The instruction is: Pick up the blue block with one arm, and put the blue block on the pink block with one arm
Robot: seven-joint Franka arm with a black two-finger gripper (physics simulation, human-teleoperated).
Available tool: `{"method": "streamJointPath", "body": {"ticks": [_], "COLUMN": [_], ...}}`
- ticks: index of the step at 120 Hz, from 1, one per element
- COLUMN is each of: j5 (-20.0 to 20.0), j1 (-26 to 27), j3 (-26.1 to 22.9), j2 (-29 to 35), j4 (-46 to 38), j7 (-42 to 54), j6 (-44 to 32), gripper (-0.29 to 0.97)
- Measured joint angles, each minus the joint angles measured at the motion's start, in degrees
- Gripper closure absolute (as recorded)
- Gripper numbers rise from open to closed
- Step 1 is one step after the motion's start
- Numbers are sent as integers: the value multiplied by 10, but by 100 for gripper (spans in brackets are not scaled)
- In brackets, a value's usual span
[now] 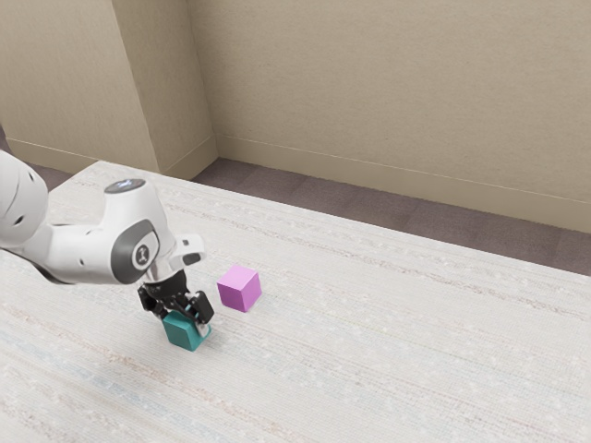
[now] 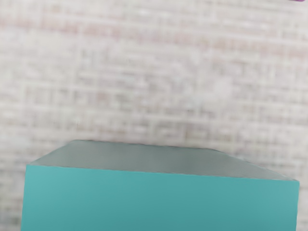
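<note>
Near the pink block (image 1: 239,288), the pincer (image 1: 182,318) clamps the blue block (image 1: 186,338) between both fingers.

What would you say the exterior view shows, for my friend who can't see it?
A white robot arm comes in from the exterior view's left, its black hand down on a teal block at the pale tabletop. A pink block stands apart from it, toward the exterior view's right and a little farther back.

The white arm (image 1: 88,251) bends low at the elbow (wrist pointing steeply down), its gripper (image 1: 186,312) directly atop the blue block (image 1: 187,336).
</note>
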State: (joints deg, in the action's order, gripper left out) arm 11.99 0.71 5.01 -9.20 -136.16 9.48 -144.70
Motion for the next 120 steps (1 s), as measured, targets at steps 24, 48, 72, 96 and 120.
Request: {"method": "streamJointPath", "body": {"ticks": [24,48,72,96,120], "j5": [2,-14,-56,-83,-95], "j1": [-1,0,11,10,7], "j3": [-5,-6,-6,-18,-29], "j2": [-1,5,15,-26,-59], "j4": [3,4,58,157,199], "j7": [-3,-22,-40,-52,-60], "j6": [-4,-6,-7,7,23], "gripper": [17,35,35,33,33]}}
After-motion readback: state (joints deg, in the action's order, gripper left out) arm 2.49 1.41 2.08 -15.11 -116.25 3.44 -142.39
